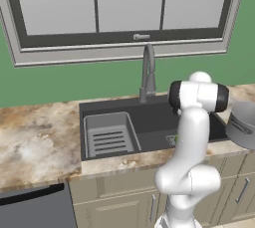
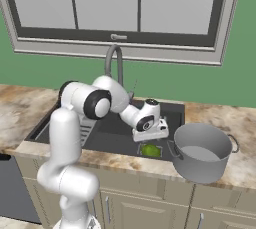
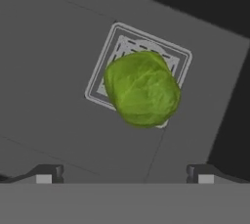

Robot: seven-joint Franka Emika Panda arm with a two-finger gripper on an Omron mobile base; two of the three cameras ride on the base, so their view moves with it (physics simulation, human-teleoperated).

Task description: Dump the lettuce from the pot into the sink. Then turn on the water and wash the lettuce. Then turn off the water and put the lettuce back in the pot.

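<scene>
The small round bright-green lettuce [image 3: 142, 89] lies on the square drain grate [image 3: 122, 47] of the dark-charcoal rectangular sink [image 3: 49, 71], bare floor around it. The two-finger gripper [image 3: 124, 174], fingers spread wide, seemingly hangs above, path unobstructed.

Marble counter [image 2: 240, 118] w/ pot [image 2: 202, 151]

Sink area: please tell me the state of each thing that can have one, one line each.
lettuce: lying on the drain grate, not held.
pot: upright on the counter, empty.
faucet: no water running.
gripper: open, above the lettuce.
</scene>
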